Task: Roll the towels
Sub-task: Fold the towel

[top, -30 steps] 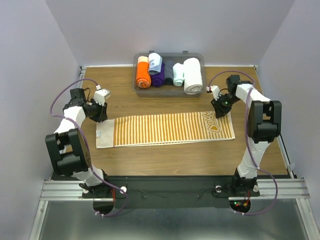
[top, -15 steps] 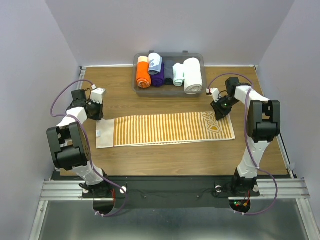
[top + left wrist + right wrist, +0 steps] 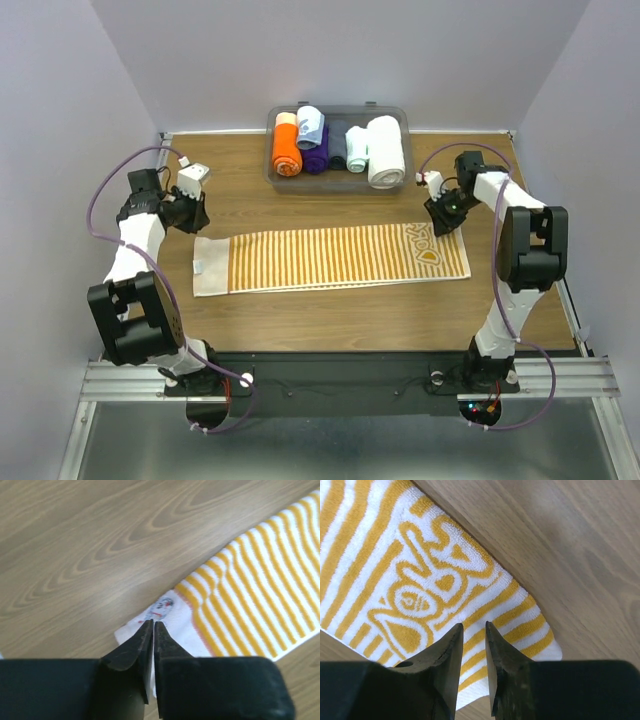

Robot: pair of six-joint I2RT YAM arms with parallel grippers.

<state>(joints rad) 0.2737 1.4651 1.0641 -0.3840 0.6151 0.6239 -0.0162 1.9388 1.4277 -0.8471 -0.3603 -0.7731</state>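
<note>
The yellow-and-white striped towel [image 3: 320,258] lies flat and unrolled across the table, with a white labelled end on the left and lettering [image 3: 425,245] on the right. My left gripper [image 3: 194,218] hovers at the far left corner. In the left wrist view its jaws [image 3: 153,623] are shut over the white end of the towel [image 3: 260,595], holding nothing. My right gripper [image 3: 440,220] hangs over the far right corner, and its jaws [image 3: 474,625] stand narrowly open and empty above the towel [image 3: 420,580]. A pale blue rolled towel [image 3: 310,125] rests in the bin.
A clear plastic bin [image 3: 335,108] at the back centre holds an orange roll [image 3: 286,148], a purple roll [image 3: 316,155], a dark roll [image 3: 337,148], a pale mint roll [image 3: 356,148] and a thick white roll [image 3: 386,150]. Bare wood surrounds the towel.
My left gripper has risen higher above the towel's corner, and its jaws have closed. The right gripper and the towel have barely moved.
</note>
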